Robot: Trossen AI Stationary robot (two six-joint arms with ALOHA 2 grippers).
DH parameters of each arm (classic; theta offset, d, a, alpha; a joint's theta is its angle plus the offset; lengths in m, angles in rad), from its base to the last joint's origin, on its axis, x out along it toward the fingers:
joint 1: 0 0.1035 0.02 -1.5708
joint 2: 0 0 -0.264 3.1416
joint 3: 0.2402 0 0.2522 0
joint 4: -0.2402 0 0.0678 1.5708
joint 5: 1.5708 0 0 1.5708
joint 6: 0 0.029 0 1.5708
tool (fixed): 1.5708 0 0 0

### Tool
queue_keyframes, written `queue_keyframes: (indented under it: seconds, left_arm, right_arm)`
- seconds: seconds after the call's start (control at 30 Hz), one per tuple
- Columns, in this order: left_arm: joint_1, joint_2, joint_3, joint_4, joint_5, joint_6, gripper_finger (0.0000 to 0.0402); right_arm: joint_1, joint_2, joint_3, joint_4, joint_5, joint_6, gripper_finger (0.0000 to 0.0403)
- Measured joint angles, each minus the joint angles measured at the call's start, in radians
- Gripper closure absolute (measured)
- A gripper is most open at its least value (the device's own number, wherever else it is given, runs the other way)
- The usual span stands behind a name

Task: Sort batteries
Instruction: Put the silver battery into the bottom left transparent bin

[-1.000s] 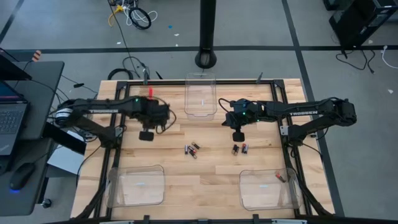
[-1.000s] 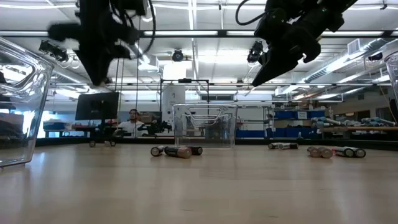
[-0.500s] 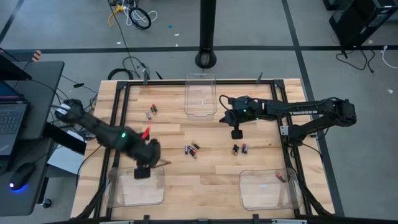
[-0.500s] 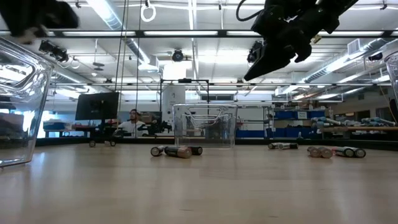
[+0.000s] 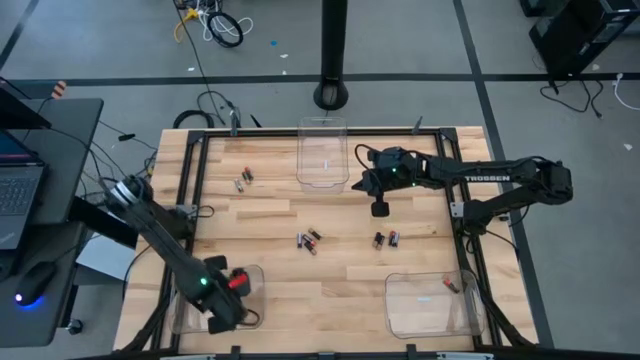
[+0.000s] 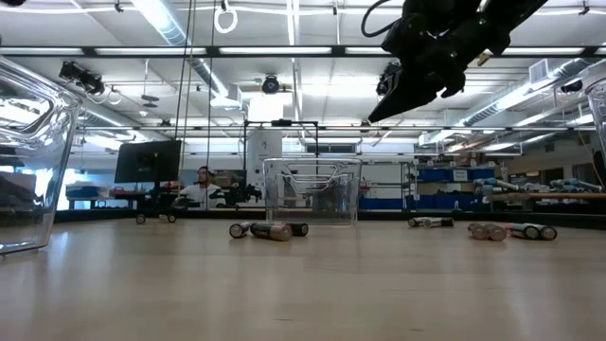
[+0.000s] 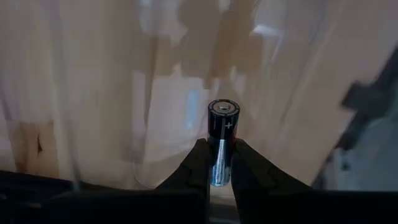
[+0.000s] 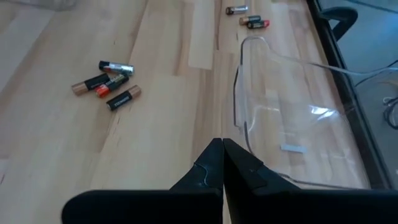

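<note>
"trossen" on right arm (image 5: 487, 180); "+" sign on held battery (image 7: 222, 140).

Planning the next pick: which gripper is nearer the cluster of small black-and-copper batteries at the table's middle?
Right. The right gripper hangs just beyond the middle cluster of batteries; the left gripper is over the near-left clear bin.

- Bright, even light from ceiling strip lamps (image 6: 284, 52); shadows on table (image 5: 330, 275) soft, short.
- Low view: near clear bin (image 6: 33, 156) blurred w/ glare.
- Left wrist view: hazy bg, held battery (image 7: 222, 142) sharp.
</note>
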Motion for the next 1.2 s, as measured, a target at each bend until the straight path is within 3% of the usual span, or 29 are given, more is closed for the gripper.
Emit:
queue_keyframes:
  seconds: [0.2, 0.57, 0.83, 1.13, 1.2]
  left_arm:
    - [-0.001, 0.047, -0.020, 0.015, 0.002, 0.049, 0.0357]
    - [-0.001, -0.063, -0.245, 0.213, 0.026, 0.026, 0.0357]
    - [-0.001, -0.076, -0.366, 0.385, 0.051, 0.026, 0.0357]
    - [-0.001, -0.076, -0.368, 0.403, 0.045, 0.017, 0.0356]
    - [-0.001, -0.075, -0.363, 0.406, 0.042, 0.004, 0.0336]
  right_arm:
    - [-0.006, 0.000, 0.000, 0.000, -0.014, 0.000, 0.0393]
    - [-0.006, 0.000, 0.000, -0.003, -0.014, 0.000, 0.0393]
    - [-0.006, 0.000, 0.000, -0.004, -0.014, 0.002, 0.0393]
    - [-0.006, 0.000, 0.000, -0.006, -0.014, 0.009, 0.0393]
    - [-0.006, 0.000, 0.000, -0.007, -0.015, 0.011, 0.0393]
